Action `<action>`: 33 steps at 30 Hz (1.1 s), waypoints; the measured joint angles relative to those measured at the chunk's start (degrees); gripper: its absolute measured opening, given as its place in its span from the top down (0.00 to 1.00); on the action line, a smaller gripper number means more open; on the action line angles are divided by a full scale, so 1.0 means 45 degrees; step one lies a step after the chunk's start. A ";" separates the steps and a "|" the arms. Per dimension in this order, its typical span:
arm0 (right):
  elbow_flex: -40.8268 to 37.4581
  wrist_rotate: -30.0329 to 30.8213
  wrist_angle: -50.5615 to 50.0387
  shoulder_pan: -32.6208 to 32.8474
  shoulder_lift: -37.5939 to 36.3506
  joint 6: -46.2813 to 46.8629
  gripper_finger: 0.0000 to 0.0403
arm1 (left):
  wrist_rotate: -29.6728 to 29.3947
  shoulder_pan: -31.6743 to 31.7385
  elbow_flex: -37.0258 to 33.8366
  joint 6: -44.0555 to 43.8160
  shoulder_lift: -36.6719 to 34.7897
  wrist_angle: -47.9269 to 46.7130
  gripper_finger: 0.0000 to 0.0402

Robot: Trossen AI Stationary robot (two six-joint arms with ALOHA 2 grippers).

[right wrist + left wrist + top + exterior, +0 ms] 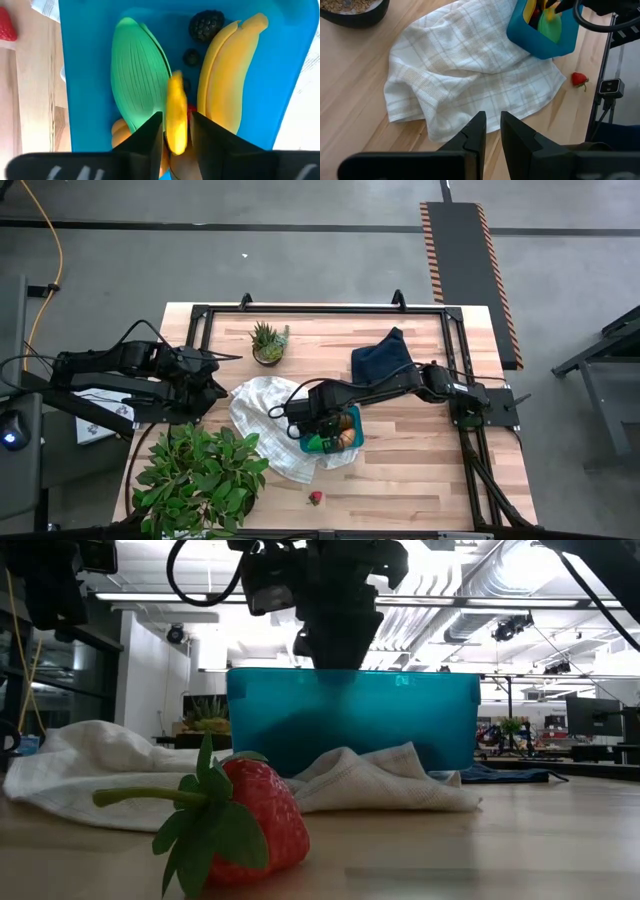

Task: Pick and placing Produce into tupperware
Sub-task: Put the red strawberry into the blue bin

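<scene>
The teal tupperware (354,442) stands open on a white checked cloth (260,405) at mid-table. Inside it lie a green ribbed fruit (135,75), a yellow banana (225,75), a blackberry (206,25) and small dark berries (191,56). My right gripper (176,127) hangs right over the box (400,725), opening to let go of a yellow-orange wedge (176,107). A red strawberry (316,498) lies on its side on the bare wood near the table's near edge. My left gripper (493,125) waits shut above the table's left part, short of the cloth (465,65). My right gripper is releasing the yellow-orange wedge from between its two fingers (150,137), coming from above and pointing down into the box. The wedge's free end (176,85) sticks out past the fingertips, lifted above the green fruit and the banana. Its back end shows between the fingers.
A small potted succulent (268,343) stands toward the far edge, and a dark navy cloth (383,358) lies to its right. A big leafy plant (200,475) fills the near left corner. Bare wood lies right of the box and around the strawberry (255,815).
</scene>
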 joint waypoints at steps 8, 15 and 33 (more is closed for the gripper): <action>0.0001 -0.0028 0.0008 -0.0018 -0.0010 0.0007 0.76 | 0.0000 0.0005 0.0000 0.0000 0.0002 0.0000 0.88; 0.0005 0.0001 0.0260 -0.0285 -0.0832 0.0363 0.76 | -0.0005 0.0004 0.0000 0.0005 -0.0002 0.0000 0.88; 0.0015 0.0505 0.0085 0.0853 -0.4001 0.3101 0.76 | -0.0005 0.0003 0.0000 0.0361 -0.0001 -0.0028 0.88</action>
